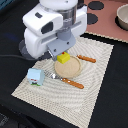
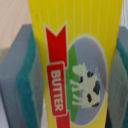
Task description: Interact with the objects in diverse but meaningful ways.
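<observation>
My gripper [image 1: 62, 54] is shut on a yellow rectangular butter box [image 1: 63, 58] and holds it over a tan wooden plate [image 1: 75, 69]; whether box and plate touch cannot be told. In the wrist view the box [image 2: 75, 60] fills the frame, with a red "BUTTER" banner and a cow picture, clamped between grey fingers [image 2: 17, 75] with teal pads. A white-blue milk carton [image 1: 34, 76] stands on the striped placemat [image 1: 95, 95] toward the exterior view's left.
A fork [image 1: 65, 80] and a knife [image 1: 86, 58] with orange handles lie beside the plate. A pink toy stove [image 1: 107, 25] with black burners and a grey pot [image 1: 122, 16] stand at the back on the exterior view's right. The arm's body hides the area behind it.
</observation>
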### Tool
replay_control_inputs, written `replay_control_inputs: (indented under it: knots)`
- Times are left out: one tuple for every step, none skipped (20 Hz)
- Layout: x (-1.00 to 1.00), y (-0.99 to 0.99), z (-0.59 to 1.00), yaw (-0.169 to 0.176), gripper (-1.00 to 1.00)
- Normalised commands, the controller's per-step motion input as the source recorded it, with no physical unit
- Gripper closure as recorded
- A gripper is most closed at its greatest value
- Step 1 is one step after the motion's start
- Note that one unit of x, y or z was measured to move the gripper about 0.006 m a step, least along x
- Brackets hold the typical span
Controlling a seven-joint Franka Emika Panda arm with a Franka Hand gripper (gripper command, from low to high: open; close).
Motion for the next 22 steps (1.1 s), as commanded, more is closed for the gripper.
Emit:
replay_control_inputs:
  knots:
    - [0.83, -0.49, 0.0, -0.091, 1.0]
    - [0.83, -0.5, 0.0, -0.092, 1.0]
    - [0.79, -0.52, 0.0, -0.095, 1.0]
    - [0.72, -0.56, -0.03, -0.095, 1.0]
    - [0.69, -0.57, -0.05, -0.095, 1.0]
    - [0.67, -0.59, -0.07, -0.097, 1.0]
    - [0.67, -0.6, -0.08, -0.096, 1.0]
    - [0.64, -0.61, -0.1, -0.096, 1.0]
    - [0.61, -0.63, -0.12, -0.095, 1.0]
    - [0.51, -0.66, -0.15, -0.1, 1.0]
    - [0.46, -0.67, -0.18, -0.103, 1.0]
    - [0.42, -0.68, -0.21, -0.102, 1.0]
    - [0.39, -0.69, -0.23, -0.1, 1.0]
    - [0.25, -0.73, -0.3, -0.094, 1.0]
    - [0.11, -0.65, -0.34, -0.092, 1.0]
    - [0.01, -0.62, -0.41, -0.091, 1.0]
    - [-0.02, -0.57, -0.47, -0.088, 1.0]
    - [-0.15, -0.55, -0.54, -0.08, 1.0]
    - [-0.27, -0.53, -0.59, -0.06, 1.0]
    - [-0.43, -0.53, -0.61, -0.019, 1.0]
    - [-0.53, -0.51, -0.61, 0.0, 1.0]
    - [-0.63, -0.45, -0.61, 0.0, 1.0]
